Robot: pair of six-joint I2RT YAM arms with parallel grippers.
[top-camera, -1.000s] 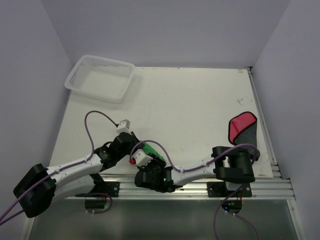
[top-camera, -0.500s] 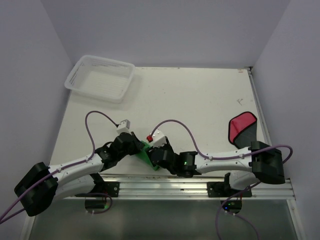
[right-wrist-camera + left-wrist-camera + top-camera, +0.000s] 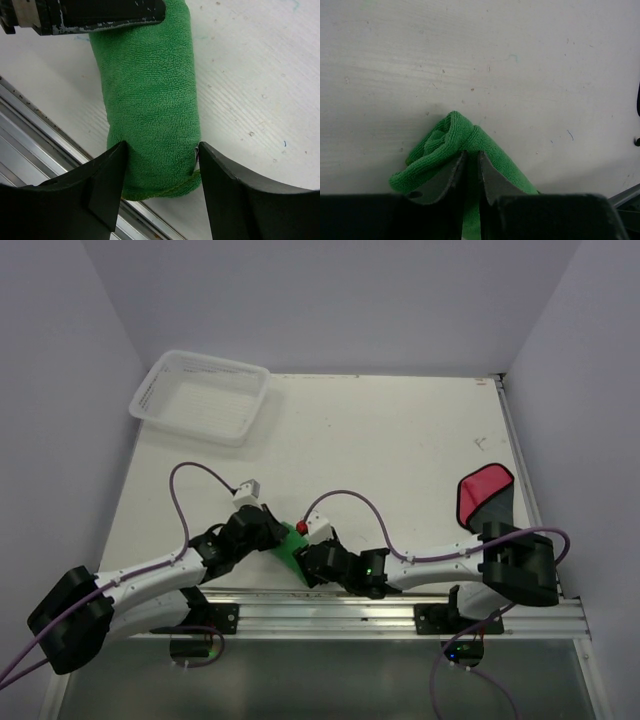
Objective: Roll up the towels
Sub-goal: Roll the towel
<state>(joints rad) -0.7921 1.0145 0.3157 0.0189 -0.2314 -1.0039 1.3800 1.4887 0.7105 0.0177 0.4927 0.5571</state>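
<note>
At near edge of worktop [image 3: 400, 460], one green towel [image 3: 150, 100], rolled, long axis running from right claw [image 3: 161, 147] toward left claw [image 3: 471, 156]. Right claw wide, astride near end; left claw narrow, pinching other end. Farther right, well apart, one red towel [image 3: 484, 495], unrolled. Far left, one basket [image 3: 196, 430].

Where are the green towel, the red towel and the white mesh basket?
green towel [image 3: 150, 100]: right wrist view, middle of the roll
red towel [image 3: 480, 488]: top view, red face
white mesh basket [image 3: 150, 385]: top view, left rim
</note>
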